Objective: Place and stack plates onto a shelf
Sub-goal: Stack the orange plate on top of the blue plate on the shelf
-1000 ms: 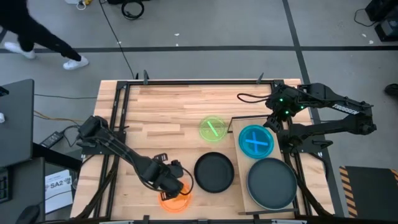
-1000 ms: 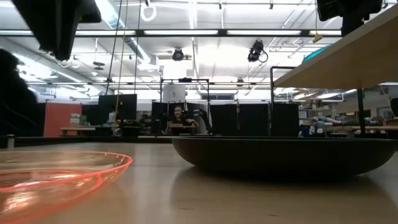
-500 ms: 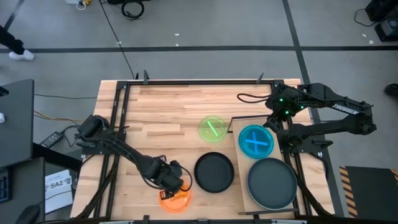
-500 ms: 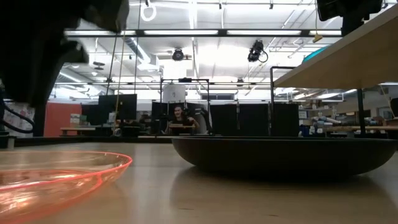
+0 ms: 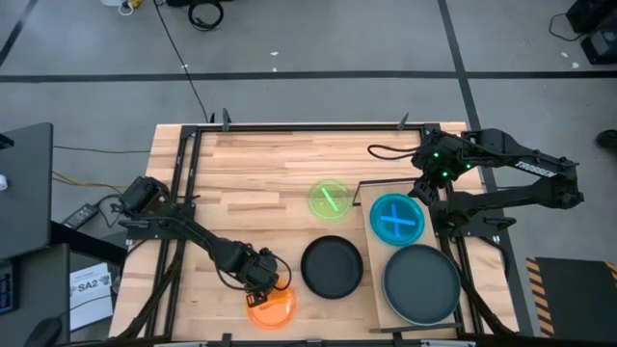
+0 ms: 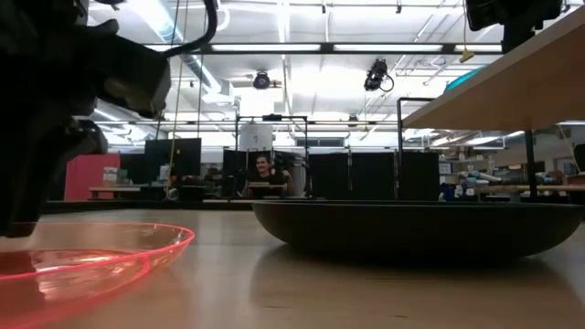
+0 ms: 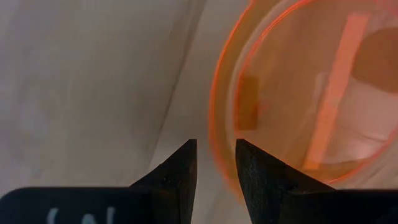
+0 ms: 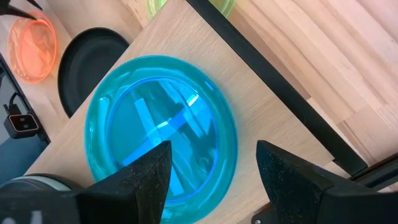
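Hovering at the near left of the table (image 5: 241,173), the left gripper (image 5: 262,280) sits at the far edge of the orange plate (image 5: 273,308); its wrist view shows the two fingers (image 7: 177,171) a narrow gap apart with the plate's rim (image 7: 219,124) running up to that gap, though whether they pinch it I cannot tell; the plate lies flat on the table, seen up close in the low view (image 6: 82,260). Just right of it sits a black plate (image 5: 332,266) on the table, and beyond that a lime plate (image 5: 331,200). On the shelf (image 5: 376,289) at the right, a cyan plate (image 5: 396,219) lies at the far end and a larger dark plate (image 5: 421,284) at the near end, almost touching. Above the shelf's far end the right gripper (image 5: 431,185) hangs with its jaws partly open, holding nothing; its wrist view looks down on the cyan plate (image 8: 161,127). A person (image 6: 263,170) sits far off in the room.
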